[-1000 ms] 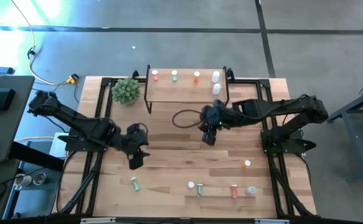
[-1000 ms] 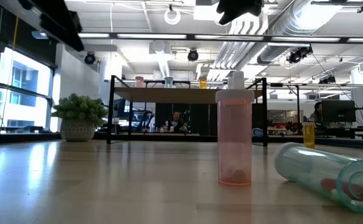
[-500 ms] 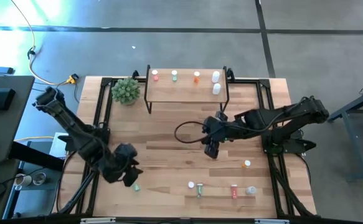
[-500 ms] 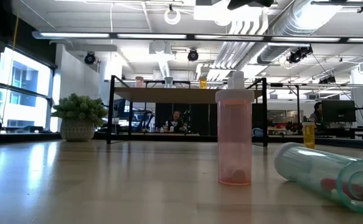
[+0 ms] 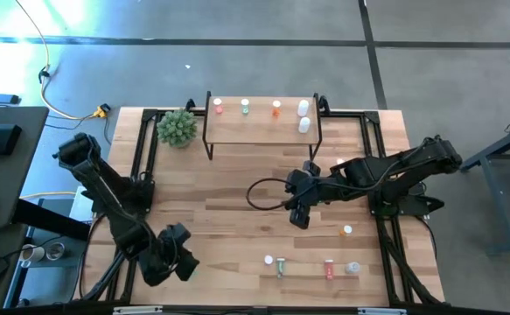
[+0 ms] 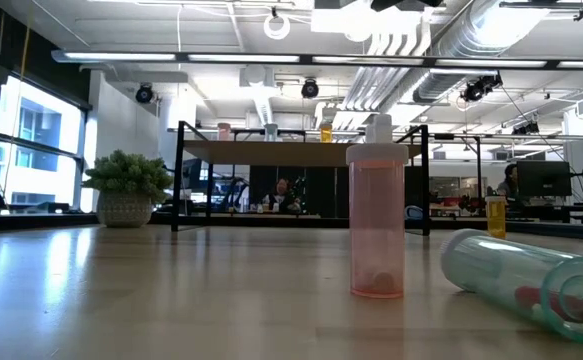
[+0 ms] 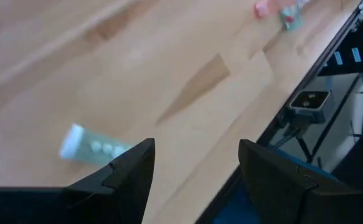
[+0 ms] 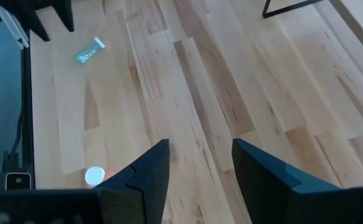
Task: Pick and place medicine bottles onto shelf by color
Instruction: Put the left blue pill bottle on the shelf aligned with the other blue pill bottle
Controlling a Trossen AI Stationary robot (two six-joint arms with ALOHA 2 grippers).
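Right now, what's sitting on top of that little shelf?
On the shelf stand five small bottles: pink, green, orange and two white. Nothing covers them.

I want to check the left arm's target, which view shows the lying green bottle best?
Left wrist view: the green bottle lies close beyond the open left gripper. Right wrist shows it far off; high view hides it.

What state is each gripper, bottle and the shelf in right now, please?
Left gripper: open, empty, near the table's front edge.
Right gripper: open, empty, over mid-table.
Pink translucent bottle with white cap: upright, capped.
Teal translucent bottle beside it: lying on its side.
Pale green bottle ahead of the left gripper: lying on its side.
Small wooden-topped shelf: five bottles on top.
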